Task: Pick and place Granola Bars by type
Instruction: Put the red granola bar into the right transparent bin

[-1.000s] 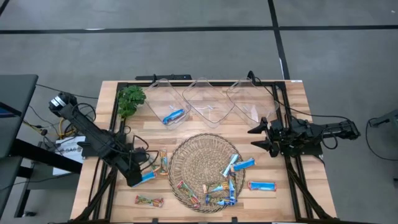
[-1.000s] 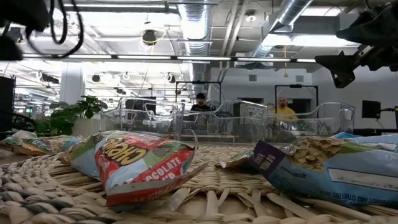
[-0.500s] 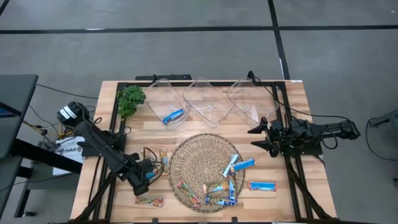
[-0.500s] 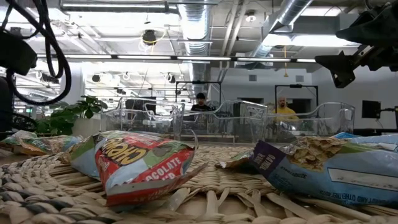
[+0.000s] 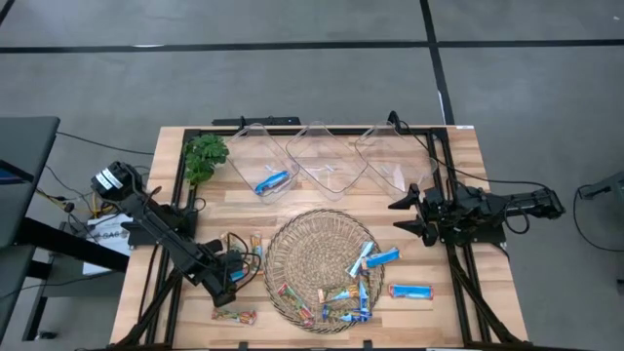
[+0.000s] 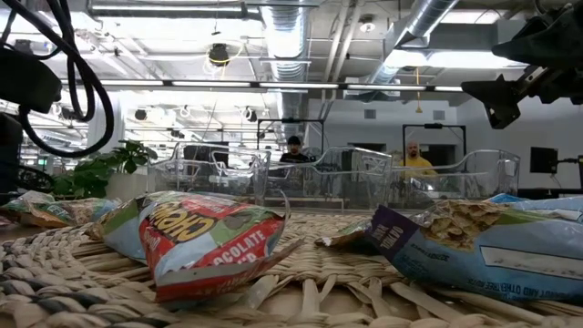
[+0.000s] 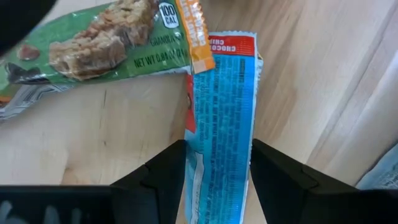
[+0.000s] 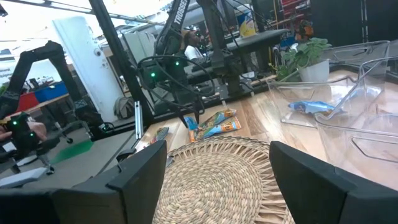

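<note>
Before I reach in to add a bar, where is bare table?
Bare wood lies between the clear bins and the wicker tray, and in the near right corner past the blue bar. It is crowded left of the tray, where the left end effector straddles a blue bar beside a green one.

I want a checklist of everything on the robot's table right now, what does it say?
Surface: wooden table.
Job's things: blue bar between the left gripper's fingers; one blue bar in the left clear bin; more bars in the wicker tray.
Clutter: green plant.
Grippers: left gripper at the blue bar, jaws around it; right gripper open, above the table.
Cables: cable beside the table.
Surroundings: two people behind.
</note>
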Tool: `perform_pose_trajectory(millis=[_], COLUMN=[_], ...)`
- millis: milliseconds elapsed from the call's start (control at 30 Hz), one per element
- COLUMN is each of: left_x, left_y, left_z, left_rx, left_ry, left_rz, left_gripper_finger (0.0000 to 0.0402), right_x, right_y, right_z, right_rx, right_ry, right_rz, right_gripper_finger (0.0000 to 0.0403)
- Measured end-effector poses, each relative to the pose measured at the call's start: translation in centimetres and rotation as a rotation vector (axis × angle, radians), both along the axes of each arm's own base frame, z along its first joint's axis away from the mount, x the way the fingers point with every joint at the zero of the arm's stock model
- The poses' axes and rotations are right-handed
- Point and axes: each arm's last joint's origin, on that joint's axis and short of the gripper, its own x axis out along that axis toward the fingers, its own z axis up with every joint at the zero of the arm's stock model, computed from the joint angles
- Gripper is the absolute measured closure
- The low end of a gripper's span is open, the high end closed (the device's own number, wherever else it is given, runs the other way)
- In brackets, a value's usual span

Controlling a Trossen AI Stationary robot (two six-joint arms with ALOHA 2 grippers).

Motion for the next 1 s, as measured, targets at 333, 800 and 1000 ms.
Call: perform_pose_trajectory(millis=[333,800,1000], left_x=[0.0,1.6,3.7], left_y=[0.0,-1.4,-1.2], left_z=[0.0,0.6,1.4], left_rx=[0.003,-0.120,-0.089], left_ry=[-0.002,-0.189,-0.401], left_rz=[0.001,-0.104,-0.180], left_gripper_finger=[0.0304,0.0381,0.0381], right_x=[0.0,0.0,0.0], right_y=[0.0,0.0,0.0], right_z=[0.0,0.0,0.0], right_rx=[0.000,0.000,0.000], right_ry=[0.000,-0.001,-0.001], right_rz=[0.001,0.001,0.001], right_gripper_finger=[0.0123,0.0123,0.0123])
